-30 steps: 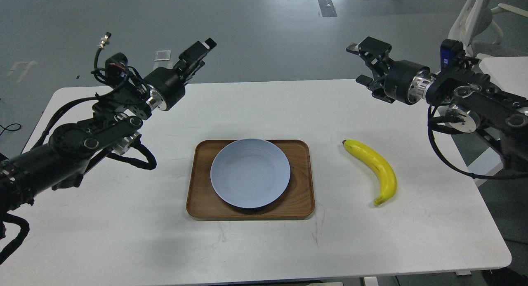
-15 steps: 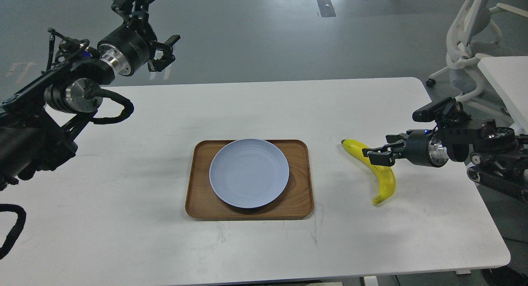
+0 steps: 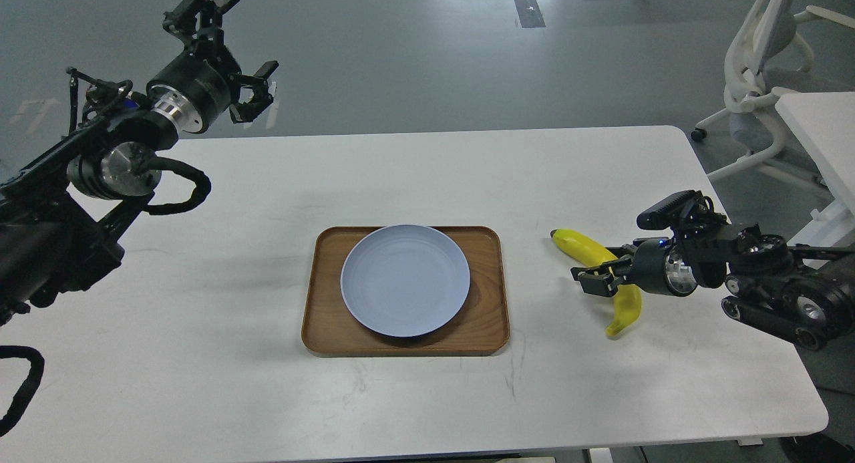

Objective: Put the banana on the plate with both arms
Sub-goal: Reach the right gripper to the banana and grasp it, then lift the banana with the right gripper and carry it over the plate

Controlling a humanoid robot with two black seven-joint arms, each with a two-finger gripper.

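Observation:
The yellow banana (image 3: 582, 245) lies on the white table (image 3: 200, 356), right of the tray. My right gripper (image 3: 586, 280) is down at the banana's middle, low over the table, its jaws apart on either side of the fruit; the banana's middle is hidden behind it. The pale blue-grey plate (image 3: 405, 279) sits empty on the brown wooden tray (image 3: 319, 329) at the table's centre. My left gripper (image 3: 230, 52) is open and empty, raised high over the table's far left edge, far from the plate and banana.
A white office chair (image 3: 755, 82) stands beyond the table's far right corner. The edge of another white table (image 3: 825, 142) shows at the right, close to my right arm.
My right gripper has dropped lower and moved a little left onto the banana's middle. The left gripper has shifted left and up. The banana has barely moved.

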